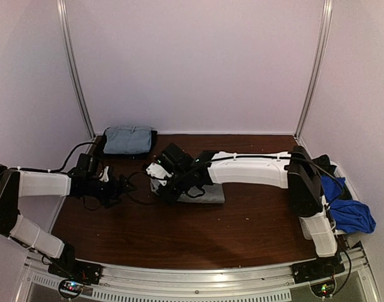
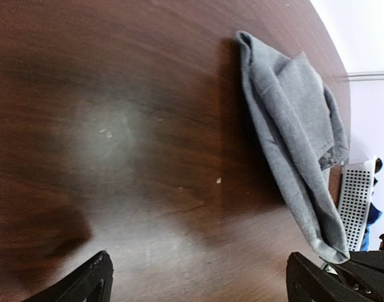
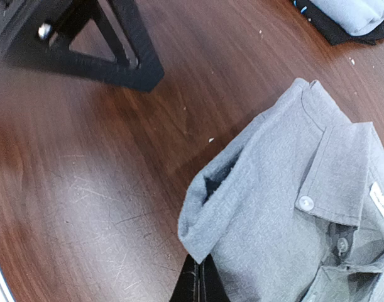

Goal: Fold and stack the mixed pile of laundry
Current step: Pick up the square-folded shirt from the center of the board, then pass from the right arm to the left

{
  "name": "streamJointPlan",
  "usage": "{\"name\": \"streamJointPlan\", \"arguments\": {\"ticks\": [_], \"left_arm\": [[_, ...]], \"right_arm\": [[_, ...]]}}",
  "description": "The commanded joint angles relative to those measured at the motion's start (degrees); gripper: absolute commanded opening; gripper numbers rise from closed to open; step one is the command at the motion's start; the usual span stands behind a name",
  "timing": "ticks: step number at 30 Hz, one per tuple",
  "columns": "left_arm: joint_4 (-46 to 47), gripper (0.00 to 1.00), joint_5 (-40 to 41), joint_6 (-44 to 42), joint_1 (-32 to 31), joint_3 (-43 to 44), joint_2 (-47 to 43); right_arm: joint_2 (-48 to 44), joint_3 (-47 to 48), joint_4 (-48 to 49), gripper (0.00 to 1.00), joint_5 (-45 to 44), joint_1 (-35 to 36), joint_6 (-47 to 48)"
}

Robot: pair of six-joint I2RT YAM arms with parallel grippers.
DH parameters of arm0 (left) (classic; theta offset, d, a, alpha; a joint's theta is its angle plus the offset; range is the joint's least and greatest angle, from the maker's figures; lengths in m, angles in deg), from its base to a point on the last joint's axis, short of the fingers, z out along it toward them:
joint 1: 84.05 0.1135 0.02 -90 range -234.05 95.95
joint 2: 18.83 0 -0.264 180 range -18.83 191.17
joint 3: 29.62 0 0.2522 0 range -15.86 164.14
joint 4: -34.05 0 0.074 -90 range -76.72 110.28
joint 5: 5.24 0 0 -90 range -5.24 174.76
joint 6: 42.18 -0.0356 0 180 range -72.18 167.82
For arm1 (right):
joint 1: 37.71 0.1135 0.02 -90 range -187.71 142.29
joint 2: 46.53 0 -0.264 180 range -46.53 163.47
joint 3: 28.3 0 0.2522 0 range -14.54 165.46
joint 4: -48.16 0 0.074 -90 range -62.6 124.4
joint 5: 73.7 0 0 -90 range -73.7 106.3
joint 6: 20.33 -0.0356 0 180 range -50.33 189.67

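A light grey button shirt [image 1: 207,193] lies part folded in the middle of the table. My right gripper [image 1: 161,186] reaches across to its left edge. In the right wrist view the gripper [image 3: 202,284] is shut, with a lifted corner of the shirt [image 3: 286,207] at its tips. My left gripper [image 1: 130,186] sits just left of the shirt, low over bare wood. In the left wrist view it [image 2: 201,283] is wide open and empty, with the shirt [image 2: 298,126] ahead to the right. A royal-blue piece [image 1: 347,211] hangs at the far right.
A folded stack [image 1: 127,139], light grey on a dark piece, sits at the back left, and shows in the right wrist view [image 3: 349,16]. A white perforated bin [image 2: 355,201] stands at the right edge by the blue cloth. The left fingers [image 3: 110,44] show across from the right wrist.
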Motion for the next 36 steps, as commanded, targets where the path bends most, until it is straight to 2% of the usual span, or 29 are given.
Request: {"name": "streamJointPlan", "arguments": {"ticks": [1, 6, 12, 20, 22, 26, 27, 31, 32, 34, 35, 36], "left_arm": [[13.38, 0.98, -2.02, 8.53, -3.62, -0.77, -1.24], [19.42, 0.98, -0.07, 15.31, -7.06, 0.44, 1.28], [22.21, 0.98, 0.46, 20.02, -10.89, 4.68, 10.11], [24.55, 0.97, 1.97, 21.27, -13.41, 10.18, 19.94], [25.55, 0.88, 2.05, 21.43, -13.9, 12.18, 22.89], [23.71, 0.66, 2.65, 21.16, -14.84, 15.72, 27.75], [23.92, 0.63, 2.68, 21.24, -14.95, 16.19, 28.6], [25.45, 0.43, 4.93, 20.91, -14.98, 16.53, 29.36], [24.36, 0.36, 5.16, 19.61, -14.98, 17.34, 29.49], [19.97, 0.13, 5.02, 15.43, -14.98, 21.15, 30.26], [15.6, 0.0, 5.17, 12.25, -14.98, 24.07, 30.84], [10.84, 0.0, 6.14, 8.93, -15.04, 27.66, 31.48]], "right_arm": [[-1.71, -1.49, 3.8, 0.0, 4.15, -1.07, -0.82], [-1.49, -2.32, 4.43, 0.0, 5.66, -1.07, -0.82], [-1.02, -1.89, 4.51, 0.0, 6.61, -1.07, -0.82], [0.63, 0.18, 4.38, 0.0, 9.04, -0.98, -3.78], [0.99, 0.53, 4.35, 0.0, 9.39, -0.98, -4.34], [2.22, 2.09, 3.54, 0.0, 8.29, -0.98, -5.24], [2.63, 3.11, 3.16, 0.0, 7.83, -0.98, -5.42], [4.75, 5.54, 0.7, 0.0, 5.6, -1.32, -4.95], [4.75, 5.46, 0.7, 0.0, 5.88, -1.45, -4.69], [3.85, 4.54, 0.9, 0.02, 5.82, -1.6, -4.21], [2.93, 3.68, 0.84, 0.08, 5.39, -1.74, -4.17], [1.7, 2.48, 0.91, 0.12, 5.2, -2.15, -4.39]]}}
